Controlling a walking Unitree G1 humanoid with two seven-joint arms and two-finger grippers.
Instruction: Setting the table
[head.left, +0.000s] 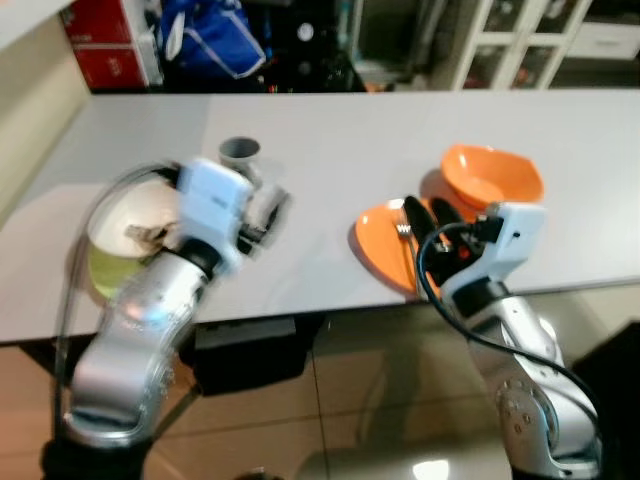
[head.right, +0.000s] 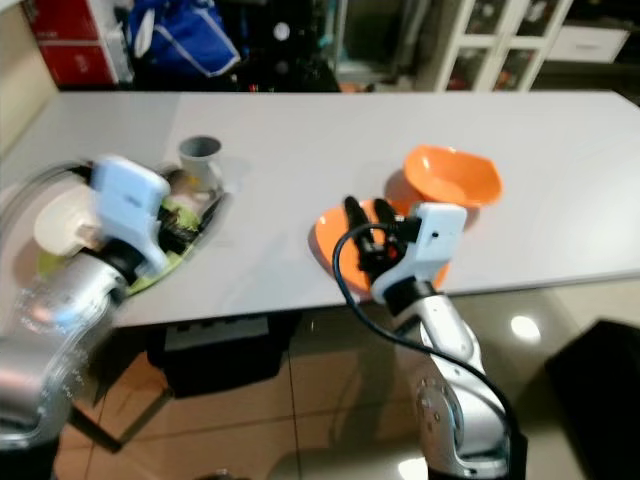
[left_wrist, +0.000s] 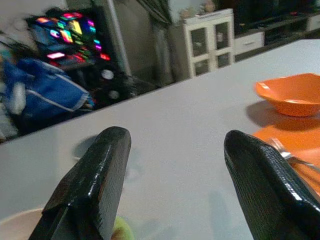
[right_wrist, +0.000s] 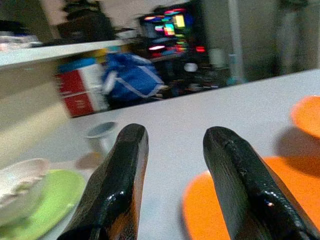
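In the left eye view we see a long grey table (head.left: 330, 140), our landmark. Near its front edge lies an orange plate (head.left: 385, 245) with a fork (head.left: 404, 228) on it, and just behind the plate sits an orange bowl (head.left: 492, 176). Our right gripper (head.left: 432, 215) hovers over the plate, its fingers parted and empty. Toward the table's left end a green plate (head.left: 105, 275) carries a white bowl (head.left: 140, 222), with a grey cup (head.left: 239, 152) just behind. Our left gripper (head.left: 268, 212) is blurred above that group.

In the right eye view the same orange plate (head.right: 335, 240) and orange bowl (head.right: 452, 175) sit on the table (head.right: 300, 130), the grey cup (head.right: 200, 150) to their left.

In the left wrist view the left gripper (left_wrist: 175, 180) stands wide open, holding nothing, above the table (left_wrist: 170, 130); the orange bowl (left_wrist: 292, 95) and fork (left_wrist: 285, 152) lie beyond.

In the right wrist view the right gripper (right_wrist: 175, 180) is parted and empty over the table (right_wrist: 170, 125), with the orange plate (right_wrist: 200, 205), grey cup (right_wrist: 101, 134) and green plate (right_wrist: 55, 192) ahead.
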